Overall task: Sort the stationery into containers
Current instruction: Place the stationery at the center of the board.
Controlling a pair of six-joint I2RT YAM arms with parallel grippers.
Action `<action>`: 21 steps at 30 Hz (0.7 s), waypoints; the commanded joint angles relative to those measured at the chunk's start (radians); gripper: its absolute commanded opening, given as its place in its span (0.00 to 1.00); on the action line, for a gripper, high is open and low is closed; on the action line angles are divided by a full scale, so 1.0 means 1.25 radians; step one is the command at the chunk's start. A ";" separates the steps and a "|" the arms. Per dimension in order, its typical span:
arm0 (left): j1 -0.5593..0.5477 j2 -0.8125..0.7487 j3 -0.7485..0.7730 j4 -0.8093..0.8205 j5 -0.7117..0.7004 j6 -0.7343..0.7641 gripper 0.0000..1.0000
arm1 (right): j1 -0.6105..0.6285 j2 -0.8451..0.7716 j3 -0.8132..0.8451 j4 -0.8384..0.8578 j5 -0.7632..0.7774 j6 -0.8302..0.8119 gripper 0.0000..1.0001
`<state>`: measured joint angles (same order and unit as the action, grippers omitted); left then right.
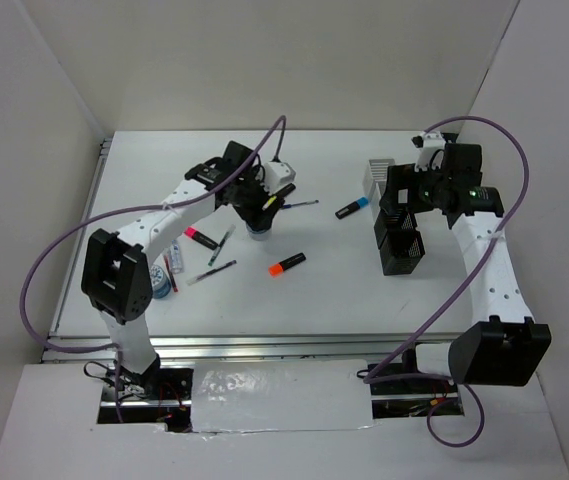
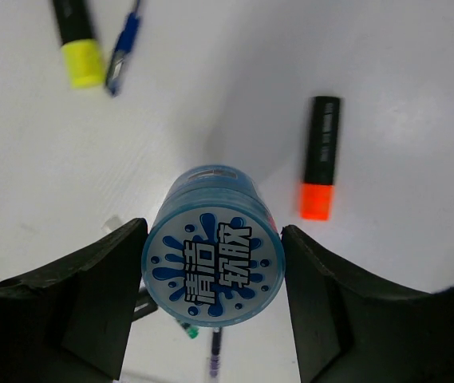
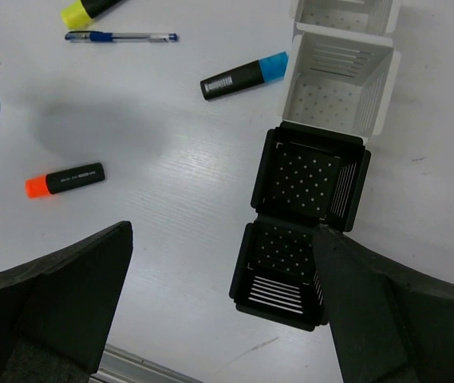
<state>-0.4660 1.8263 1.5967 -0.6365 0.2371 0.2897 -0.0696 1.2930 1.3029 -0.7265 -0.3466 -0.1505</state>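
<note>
My left gripper (image 1: 260, 214) is shut on a round blue-white tub (image 2: 211, 263), one finger pressed on each side. The tub seems to hang well above the table, with thin dark pens blurred beneath it. An orange-capped highlighter (image 2: 320, 159) lies to its right, a yellow-capped one (image 2: 79, 44) and a blue pen (image 2: 123, 48) beyond. My right gripper (image 3: 220, 235) stands open and empty over the containers: two white bins (image 3: 338, 80) and two black bins (image 3: 310, 179) in a row. A blue-capped highlighter (image 3: 242, 76) lies left of the white bins.
A pink-capped highlighter (image 1: 200, 238) and two thin pens (image 1: 211, 272) lie near the left arm. Another tub sits by that arm's elbow. White walls close the table at the back and both sides.
</note>
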 commanded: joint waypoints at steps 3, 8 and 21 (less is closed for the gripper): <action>-0.133 -0.078 -0.041 0.004 0.074 0.022 0.10 | 0.007 -0.043 -0.002 0.020 0.010 -0.001 1.00; -0.259 -0.069 -0.088 0.044 0.050 -0.010 0.10 | 0.007 -0.059 -0.013 0.023 0.017 -0.002 1.00; -0.395 0.023 -0.162 0.243 -0.166 -0.216 0.11 | 0.007 -0.158 -0.063 0.045 0.076 0.010 1.00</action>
<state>-0.9379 1.8511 1.3926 -0.4423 0.0975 0.0921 -0.0696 1.1297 1.2297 -0.7086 -0.2684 -0.1463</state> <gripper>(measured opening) 0.762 0.997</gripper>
